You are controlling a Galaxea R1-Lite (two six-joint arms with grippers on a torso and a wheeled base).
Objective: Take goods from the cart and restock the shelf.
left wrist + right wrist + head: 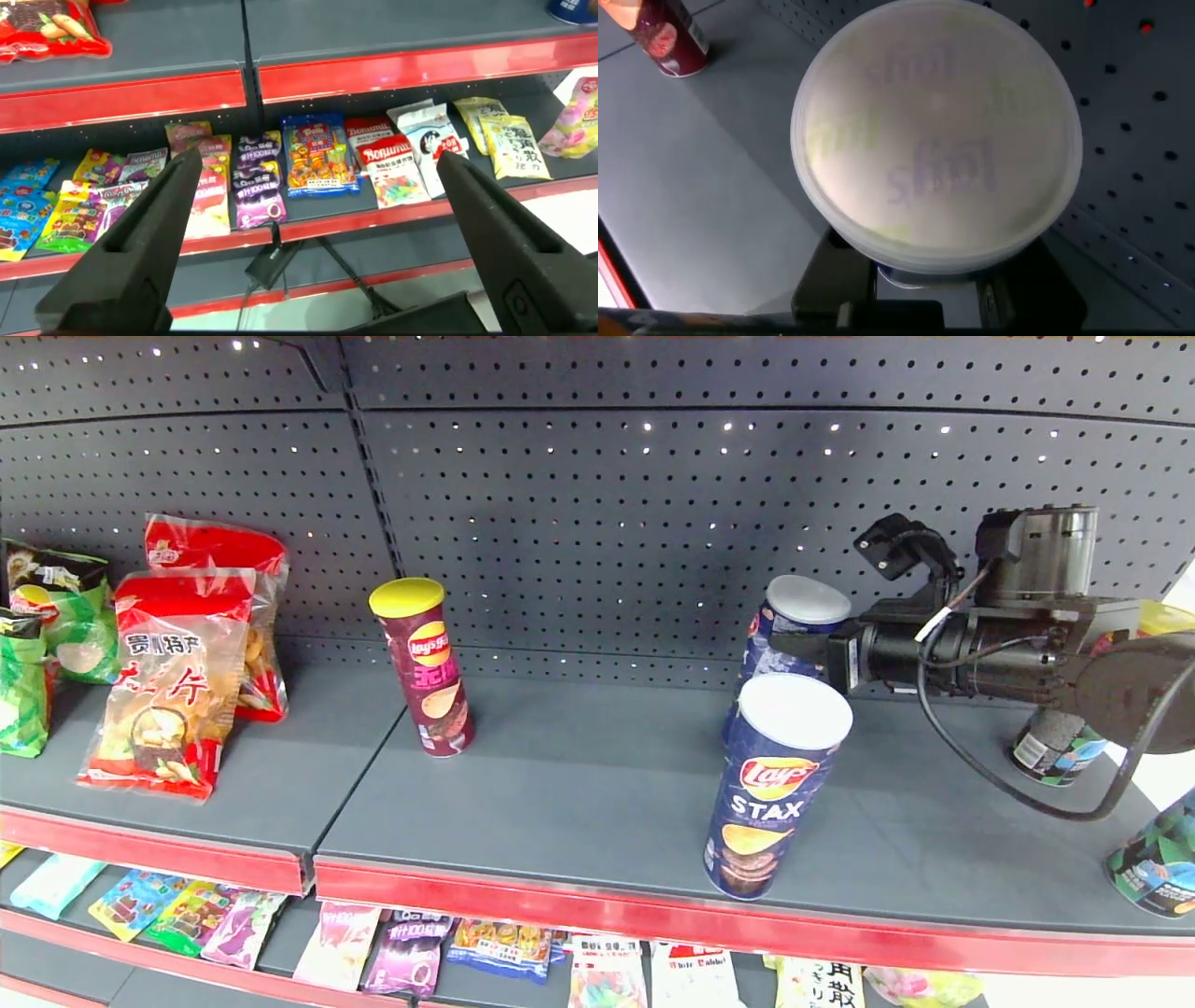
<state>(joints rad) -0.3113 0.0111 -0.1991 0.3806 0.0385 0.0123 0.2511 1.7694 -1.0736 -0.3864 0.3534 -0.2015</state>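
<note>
You have a blue chip can (775, 793) with a white lid standing upright near the front edge of the grey shelf (579, 784). A second blue can (794, 625) with the same white lid sits just behind it, toward the back, its base hidden. Well to their left, a maroon can (425, 667) with a yellow lid stands upright mid-shelf.

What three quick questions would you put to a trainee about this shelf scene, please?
1. True or false: the left gripper is open.
2. What colour is the lid on the maroon can? A white, B yellow, C red.
3. Short answer: which can is the right gripper at?

Key: 1 true. 2 B. 3 the rear blue can.
</note>
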